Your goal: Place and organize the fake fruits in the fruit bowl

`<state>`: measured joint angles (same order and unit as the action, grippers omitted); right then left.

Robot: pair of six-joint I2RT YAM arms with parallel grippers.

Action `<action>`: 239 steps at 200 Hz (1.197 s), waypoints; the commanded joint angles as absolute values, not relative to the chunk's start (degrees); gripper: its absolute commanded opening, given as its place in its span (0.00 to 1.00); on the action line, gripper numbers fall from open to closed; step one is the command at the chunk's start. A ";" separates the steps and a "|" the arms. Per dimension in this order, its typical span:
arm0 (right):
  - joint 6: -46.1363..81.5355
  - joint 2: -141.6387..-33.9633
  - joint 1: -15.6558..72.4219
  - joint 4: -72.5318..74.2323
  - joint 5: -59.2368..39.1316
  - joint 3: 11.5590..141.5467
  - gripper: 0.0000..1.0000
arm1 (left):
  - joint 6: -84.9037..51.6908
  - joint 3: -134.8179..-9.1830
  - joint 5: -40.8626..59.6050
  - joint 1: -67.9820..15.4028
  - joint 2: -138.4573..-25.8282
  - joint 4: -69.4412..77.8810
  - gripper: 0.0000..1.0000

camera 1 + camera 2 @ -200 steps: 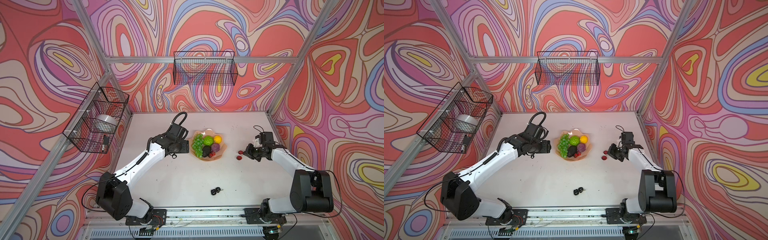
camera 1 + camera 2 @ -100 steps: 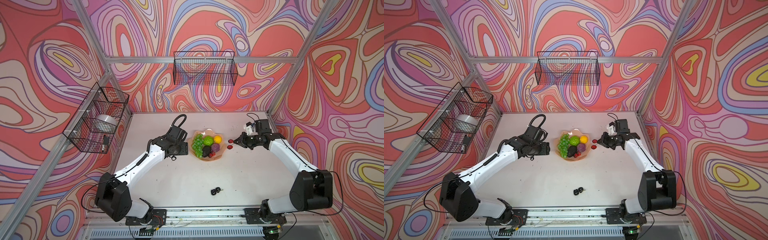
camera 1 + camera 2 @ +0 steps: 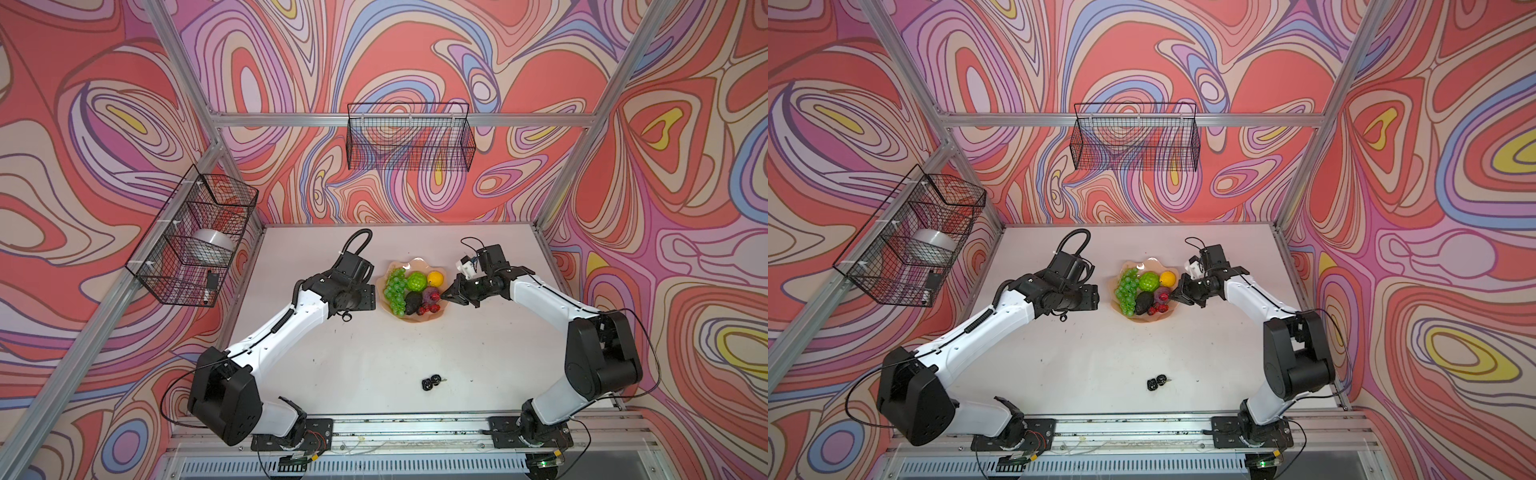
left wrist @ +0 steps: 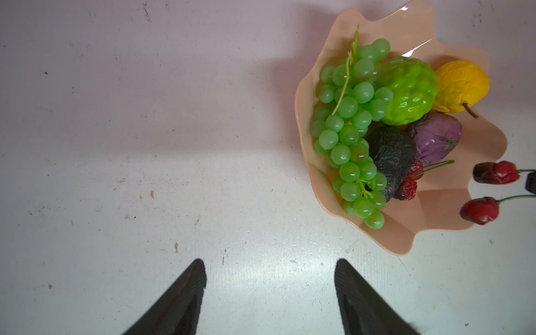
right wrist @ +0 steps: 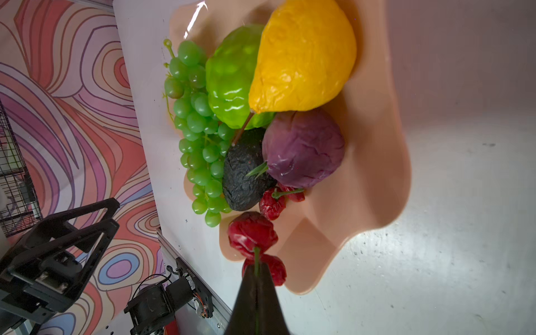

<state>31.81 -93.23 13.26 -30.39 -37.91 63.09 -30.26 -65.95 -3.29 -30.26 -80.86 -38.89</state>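
The peach-pink fruit bowl holds a green grape bunch, a bumpy lime-green ball, a yellow fruit, a dark avocado, a purple ball and a red cherry pair. My right gripper is shut on the stem of another cherry pair, which hangs over the bowl's right rim. Open and empty, my left gripper hovers over bare table just left of the bowl. A black berry pair lies near the table's front.
A black wire basket hangs on the back wall. Another wire basket on the left wall holds a silvery roll. The metal rail carrying both arm bases runs along the table's front edge.
My right gripper has lifted the cherry pair off the table at the right and carried it left to the bowl's rim. The left arm has barely moved.
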 commanded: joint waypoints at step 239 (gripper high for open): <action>17.25 -101.83 14.15 -42.81 -26.91 77.09 0.44 | -26.68 -70.95 5.98 -29.95 -83.70 -44.00 0.72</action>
<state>20.47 -103.98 13.85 -39.81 -29.41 74.54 -28.51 -68.86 1.02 -30.26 -82.50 -40.99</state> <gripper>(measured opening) 0.418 0.722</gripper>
